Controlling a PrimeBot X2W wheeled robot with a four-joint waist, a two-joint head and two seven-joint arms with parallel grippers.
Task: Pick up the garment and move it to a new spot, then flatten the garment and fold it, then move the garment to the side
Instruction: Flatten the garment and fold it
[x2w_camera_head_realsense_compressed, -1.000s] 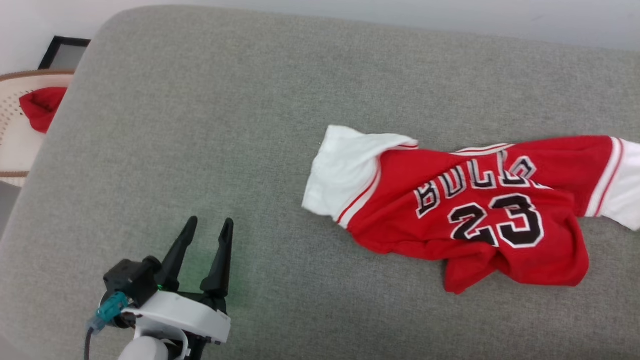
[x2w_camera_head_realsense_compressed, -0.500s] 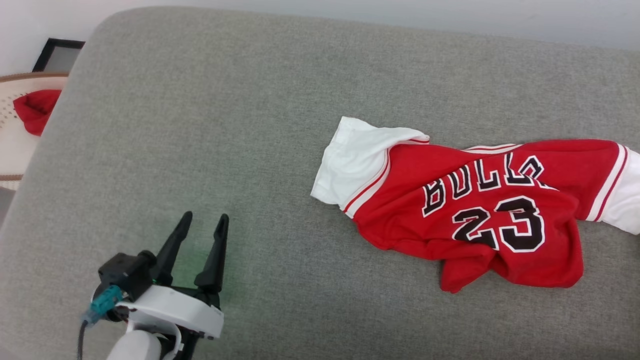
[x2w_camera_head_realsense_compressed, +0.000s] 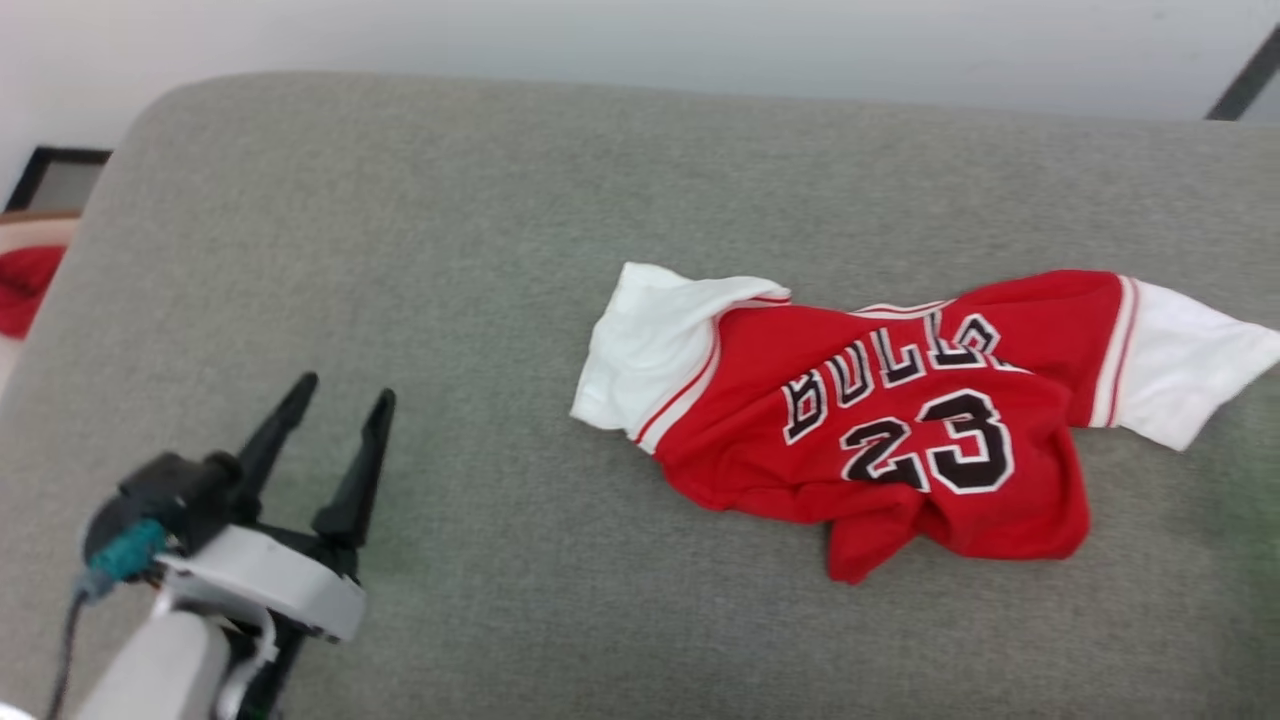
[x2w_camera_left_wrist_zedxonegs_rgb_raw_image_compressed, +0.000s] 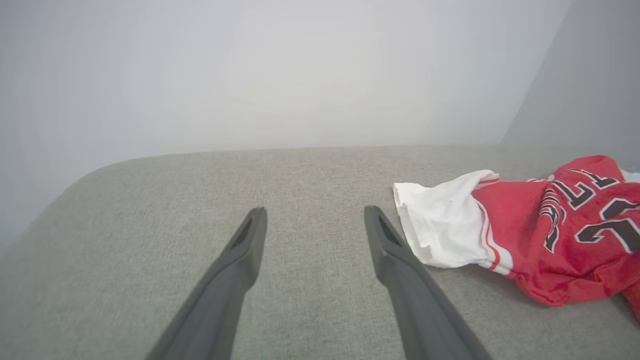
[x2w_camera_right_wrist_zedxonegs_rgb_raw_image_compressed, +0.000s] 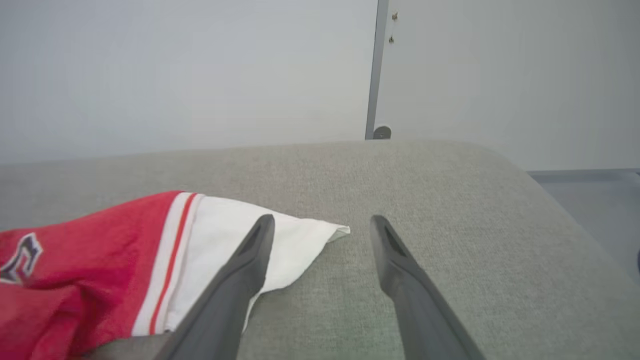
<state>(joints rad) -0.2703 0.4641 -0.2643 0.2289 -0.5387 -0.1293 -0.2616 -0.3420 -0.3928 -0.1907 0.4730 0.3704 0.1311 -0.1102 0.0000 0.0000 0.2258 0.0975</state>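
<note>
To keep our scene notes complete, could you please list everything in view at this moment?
shirt: one, red with white sleeves and black "23", crumpled on the cushion, right of centre
cushion: one, grey, under the shirt
cloth: one, red, at the head view's left edge, off the cushion
frame: one, black, far left by the wall
post: one, grey, upright against the wall behind the cushion
wall: one, pale, behind the cushion
left gripper: one, dark fingers, open, by bare cushion left of the shirt, apart from it
right gripper: one, dark fingers, open, holding nothing, at the shirt's right white sleeve
</note>
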